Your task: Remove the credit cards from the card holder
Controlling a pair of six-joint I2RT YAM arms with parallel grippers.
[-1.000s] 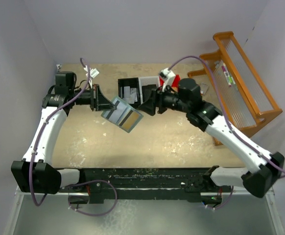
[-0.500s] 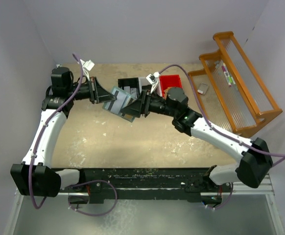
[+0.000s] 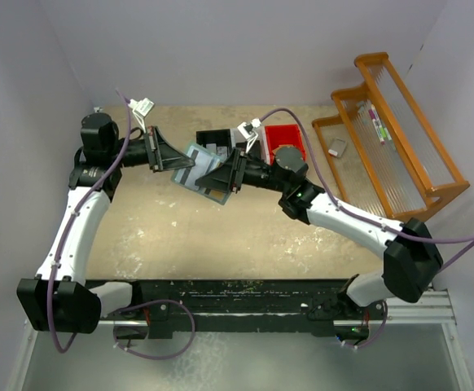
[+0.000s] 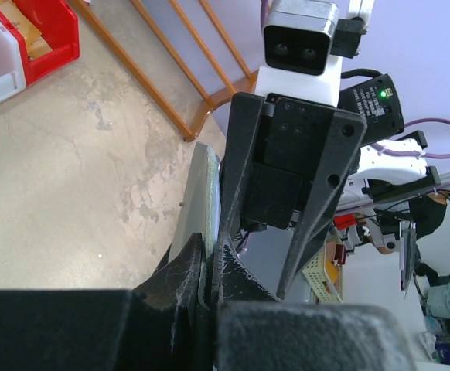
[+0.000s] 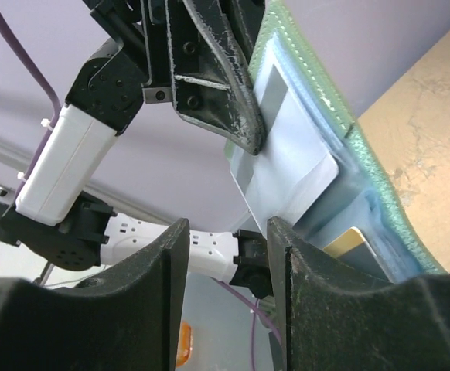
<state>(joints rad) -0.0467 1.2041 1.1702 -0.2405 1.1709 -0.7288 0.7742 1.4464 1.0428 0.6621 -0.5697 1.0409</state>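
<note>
Only a sliver of the tan-orange card (image 5: 346, 240) shows (rest hidden by the card holder (image 5: 372, 174) and right end effector (image 5: 226, 232)).

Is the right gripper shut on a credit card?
No, its wrist view shows the right gripper open, the grey-white card not clamped between its fingers.

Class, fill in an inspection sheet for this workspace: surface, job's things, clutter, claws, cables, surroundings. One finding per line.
Surface: tan table, scuffed with pale marks.
Job's things: teal card holder held above the table; grey-white card sticking out; tan-orange card mostly tucked in.
Clutter: black bin, red bin, orange rack at the back and right.
Claws: left claw shut on the card holder; right claw open, close to the cards.
Cables: purple cables loop along both arms.
Surroundings: plain pale walls.
</note>
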